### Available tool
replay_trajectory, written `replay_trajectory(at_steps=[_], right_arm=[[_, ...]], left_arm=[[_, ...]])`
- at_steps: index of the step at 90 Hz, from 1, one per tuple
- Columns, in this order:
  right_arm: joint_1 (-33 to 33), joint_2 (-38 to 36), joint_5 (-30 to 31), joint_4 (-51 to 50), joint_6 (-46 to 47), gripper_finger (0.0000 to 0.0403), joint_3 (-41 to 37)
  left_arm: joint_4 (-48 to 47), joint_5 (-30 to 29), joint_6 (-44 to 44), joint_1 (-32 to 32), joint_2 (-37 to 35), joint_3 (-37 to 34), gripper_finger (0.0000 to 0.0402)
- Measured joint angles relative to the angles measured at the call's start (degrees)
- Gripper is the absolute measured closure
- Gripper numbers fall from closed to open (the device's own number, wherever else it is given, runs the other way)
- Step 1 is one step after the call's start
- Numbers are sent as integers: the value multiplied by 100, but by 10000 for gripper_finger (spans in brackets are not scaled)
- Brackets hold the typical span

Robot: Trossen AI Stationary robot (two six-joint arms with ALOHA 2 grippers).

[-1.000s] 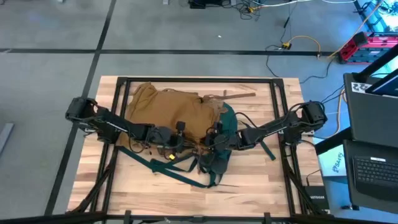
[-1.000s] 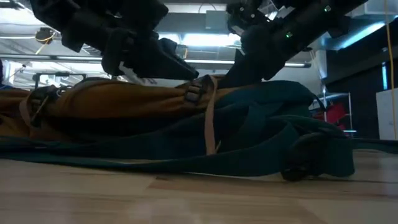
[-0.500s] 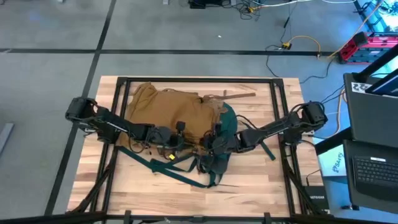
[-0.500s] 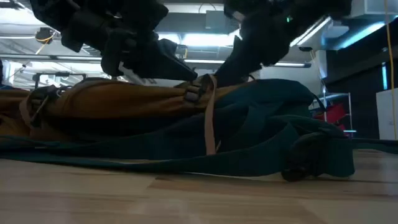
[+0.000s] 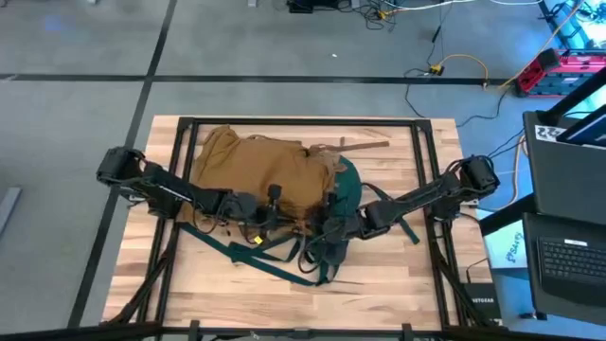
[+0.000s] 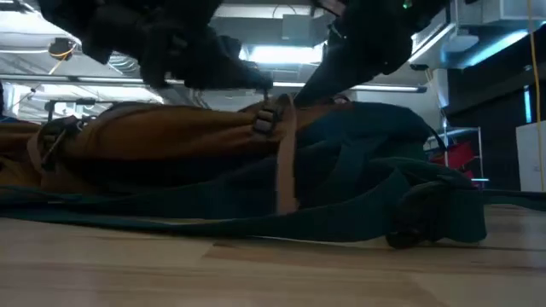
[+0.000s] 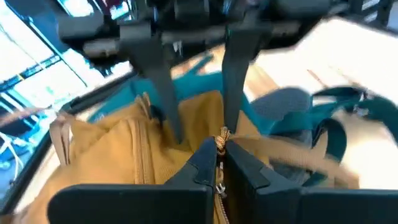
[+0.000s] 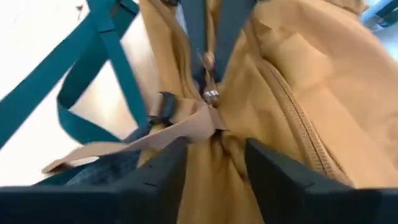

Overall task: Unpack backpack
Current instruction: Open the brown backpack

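The tan backpack (image 5: pixel 254 169) lies flat on the wooden table (image 5: pixel 142 275). Its teal base (image 5: pixel 348 185) points right and its teal straps (image 5: pixel 275 251) trail toward the near edge. My left gripper (image 5: pixel 273 214) comes from the left at the pack's near side and is shut on a zipper pull. My right gripper (image 5: pixel 328 225) faces it from the right, open above the tan fabric. In the low view a tan strap with its buckle (image 6: pixel 267 117) hangs over the pack's top. My left gripper (image 7: pixel 219 165) pinches the small metal zipper pull (image 8: pixel 210 94) with its cord between its two fingertips, coming nearly level from the table's left. The pull stays on the tan top fabric. My right gripper (image 8: pixel 216 168) has nothing between its two fingers, just beside the zipper pull and the tan strap (image 8: pixel 143 143). It comes slanting down from the table's right.
Black frame rails (image 5: pixel 185 142) run along the table's sides and far edge. A thin tan strap (image 5: pixel 365 146) lies behind the pack. Bare wood shows at the near left (image 5: pixel 204 284) and near right (image 5: pixel 398 275). A laptop (image 5: pixel 568 256) stands off the table's right side.
My right gripper has shifted a little toward the table's near edge. In the low view both grippers have risen slightly, and the tan top fabric with the strap buckle has come up a little with them. The rest of the backpack has stayed put.
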Motion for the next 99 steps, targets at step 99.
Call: replay_trajectory(at_steps=[99], right_arm=[[-13,0,59,1075,-2158,179,4]], left_arm=[[-98,-2,288,-147,-553,10,401]])
